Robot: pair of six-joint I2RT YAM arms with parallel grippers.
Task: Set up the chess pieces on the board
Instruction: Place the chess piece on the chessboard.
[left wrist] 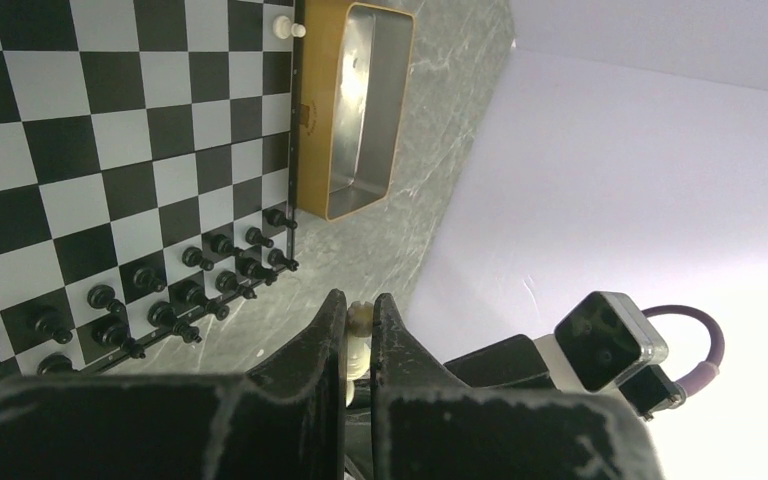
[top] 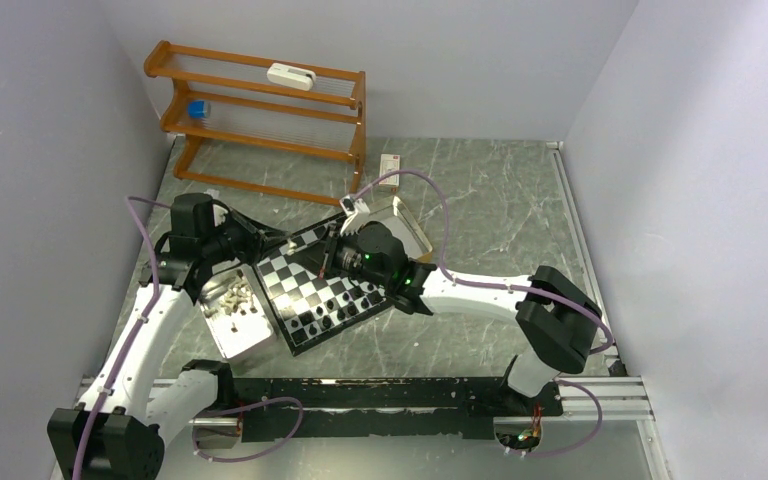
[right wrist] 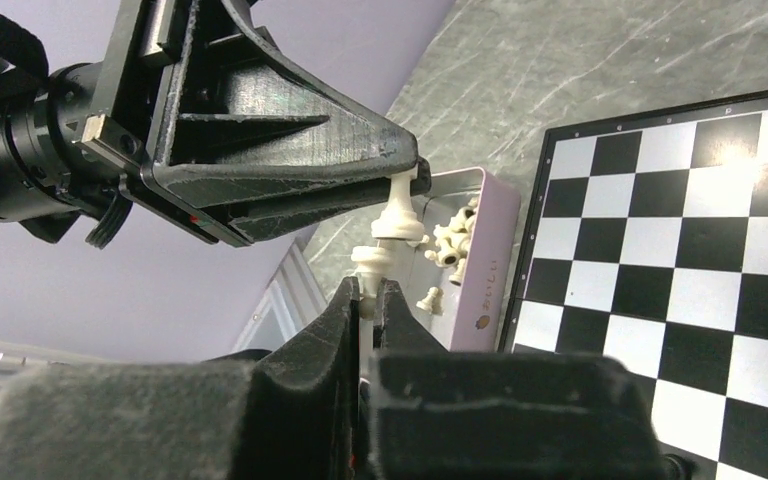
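Between the two sets of fingers, two cream-white pieces are held in the air, base to base, one in each gripper. The right fingers point(right wrist: 348, 300) are pinched narrow on the lower one, and the left fingers point(right wrist: 400, 160) reach in from 10 o'clock to clamp the other. In the left wrist view, the left fingers point(left wrist: 336, 318) stand almost together with only a pale piece point(left wrist: 359, 318) between them.

Behind the held pieces in the right wrist view lies a metal tray point(right wrist: 480, 290) with loose white pieces point(right wrist: 450, 245) in it. It sits just beside the edge of the board point(right wrist: 680, 260). The held pieces are clear of the board's squares there, hanging off its border on the tray side.

From above, the board point(top: 315, 290) lies tilted on the table point(top: 500, 210), with the tray point(top: 245, 335) of white pieces point(top: 232, 297) touching its 9 o'clock side. A second tray point(top: 412, 228) sits at the board's 1 o'clock, partly hidden by the right arm. Black pieces point(left wrist: 192, 258) stand in two rows along one edge of the board point(left wrist: 110, 130), and a single white piece point(left wrist: 282, 27) stands on a square at the edge next to the gold-walled tray point(left wrist: 360, 120).

At the table's 11 o'clock stands a wooden rack point(top: 260, 110), with a small box point(top: 390, 165) near its right foot.
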